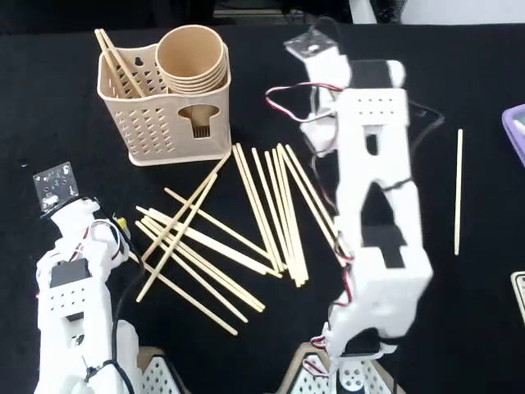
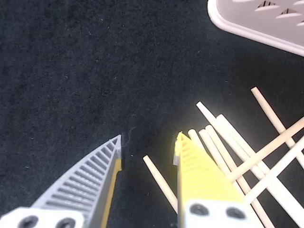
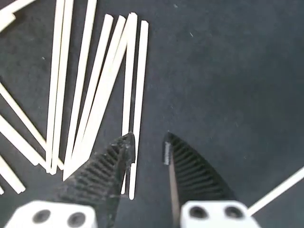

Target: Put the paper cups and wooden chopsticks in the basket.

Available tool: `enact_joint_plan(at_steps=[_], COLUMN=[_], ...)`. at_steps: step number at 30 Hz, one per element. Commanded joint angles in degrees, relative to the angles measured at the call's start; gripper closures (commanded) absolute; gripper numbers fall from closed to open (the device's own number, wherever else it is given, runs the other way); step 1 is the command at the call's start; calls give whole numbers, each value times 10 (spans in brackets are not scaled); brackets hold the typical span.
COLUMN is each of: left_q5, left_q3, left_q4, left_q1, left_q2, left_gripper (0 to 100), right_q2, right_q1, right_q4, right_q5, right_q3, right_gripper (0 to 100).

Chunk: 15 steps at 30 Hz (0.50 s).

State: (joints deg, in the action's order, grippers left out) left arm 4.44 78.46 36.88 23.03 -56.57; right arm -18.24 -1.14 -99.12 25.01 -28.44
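Wooden chopsticks (image 1: 289, 215) lie scattered on the black tabletop (image 1: 66, 107) near the basket (image 1: 168, 135), which holds the cups (image 1: 191, 56). Left claw (image 2: 149, 142) apart over stick ends; right claw (image 3: 148, 140) narrowly apart beside the fan. Advised: straddle one stick and close squarely. Open room lies around the stray stick (image 1: 458, 190)

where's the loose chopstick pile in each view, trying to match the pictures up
High view: the pile lies mid-table between the two arms, in front of the basket.
Left wrist view: the pile's stick ends lie beside the left end effector, with the basket's corner beyond.
Right wrist view: the pile's sticks fan out beside the right end effector.
Shared landmark: the black cloth under the pile.
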Motion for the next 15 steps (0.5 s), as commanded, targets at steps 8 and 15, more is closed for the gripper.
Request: enact_joint_plan(at_steps=[8,15], left_q5=[0,0], left_q3=[-7,-6], left_q4=[-9,-8], left_q1=[0,0], left_q2=[-10,-10], left_gripper=[812,812], right_q2=[167,113], right_q1=[207,292], right_q4=[215,447], right_q5=[72,71], right_q3=[239,372], right_gripper=[876,875])
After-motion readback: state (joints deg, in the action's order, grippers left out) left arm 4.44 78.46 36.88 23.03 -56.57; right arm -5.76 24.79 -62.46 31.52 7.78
